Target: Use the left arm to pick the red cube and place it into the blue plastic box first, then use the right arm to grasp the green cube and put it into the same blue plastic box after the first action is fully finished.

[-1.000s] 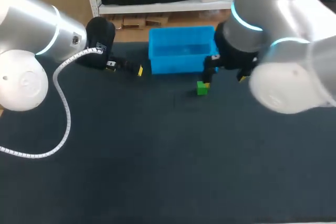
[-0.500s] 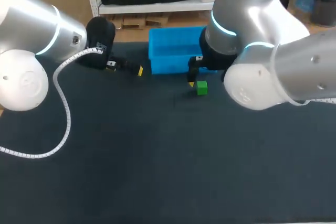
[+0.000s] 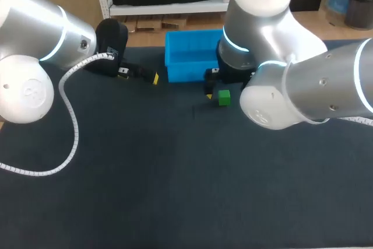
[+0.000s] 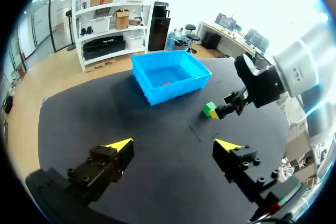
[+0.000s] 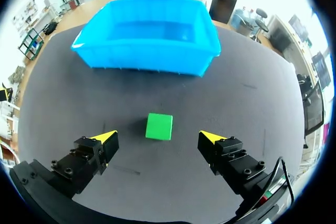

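My right hand [image 5: 158, 136] is wide open and low over the worktop [image 3: 175, 173], fingers [image 5: 93, 156] well apart, nothing gripped. The green cube [image 5: 159, 126] sits flat on the worktop just ahead of that hand, lined up w/ the gap btwn the two yellow tips, touching neither. Beyond the cube the blue box [image 5: 147, 56] stands upright, near the cube but apart from it. In the head view the right arm [image 3: 280, 86] comes in from the right and stops short of the middle, covering the box's right part. There the cube shows just beside the hand's tip, in front of the box's near wall.

The left hand [image 4: 174, 144] is also open and empty, fingers spread. It hangs over the worktop, apart from the box and off to the box's left in the head view. Through its cam I can see into the box: a small red patch on the floor near the middle, the red cube [image 4: 166, 83] by the look of it. Too small to tell how it lies. The green cube is outside the box.
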Tool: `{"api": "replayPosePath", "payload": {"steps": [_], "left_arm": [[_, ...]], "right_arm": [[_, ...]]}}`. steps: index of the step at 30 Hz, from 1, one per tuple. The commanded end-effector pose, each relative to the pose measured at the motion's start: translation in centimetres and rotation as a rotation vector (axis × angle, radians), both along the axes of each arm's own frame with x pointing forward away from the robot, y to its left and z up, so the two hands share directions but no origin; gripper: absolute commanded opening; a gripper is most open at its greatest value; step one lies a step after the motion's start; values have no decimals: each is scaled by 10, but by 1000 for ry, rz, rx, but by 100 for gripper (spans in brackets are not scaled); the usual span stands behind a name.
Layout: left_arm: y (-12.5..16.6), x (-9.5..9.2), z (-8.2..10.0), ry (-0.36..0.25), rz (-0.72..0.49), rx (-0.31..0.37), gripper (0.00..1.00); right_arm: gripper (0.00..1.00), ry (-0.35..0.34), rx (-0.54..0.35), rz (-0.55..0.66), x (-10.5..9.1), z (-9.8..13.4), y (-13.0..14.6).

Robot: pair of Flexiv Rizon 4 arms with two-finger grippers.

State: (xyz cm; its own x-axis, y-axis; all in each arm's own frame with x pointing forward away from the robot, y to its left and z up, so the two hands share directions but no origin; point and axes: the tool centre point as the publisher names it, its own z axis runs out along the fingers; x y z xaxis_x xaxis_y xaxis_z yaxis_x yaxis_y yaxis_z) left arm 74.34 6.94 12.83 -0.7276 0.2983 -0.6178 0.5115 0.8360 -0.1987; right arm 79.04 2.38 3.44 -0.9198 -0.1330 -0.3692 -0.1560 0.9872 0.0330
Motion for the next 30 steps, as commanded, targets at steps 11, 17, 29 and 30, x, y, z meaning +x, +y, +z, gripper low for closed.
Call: {"api": "replayPosePath", "payload": {"steps": [11,17,29,30], "left_arm": [[1,0,-1,-2,-5,-5,100],[1,0,-1,-2,-5,-5,100],[1,0,-1,-2,-5,-5,100],[1,0,-1,-2,-5,-5,100]], "right_arm": [[100,5,-60,18,17,-26,8],[100,24,-64,4,19,-35,4],[40,28,-58,-23,23,-40,-3],[15,28,-58,-26,24,-40,-4]]}}
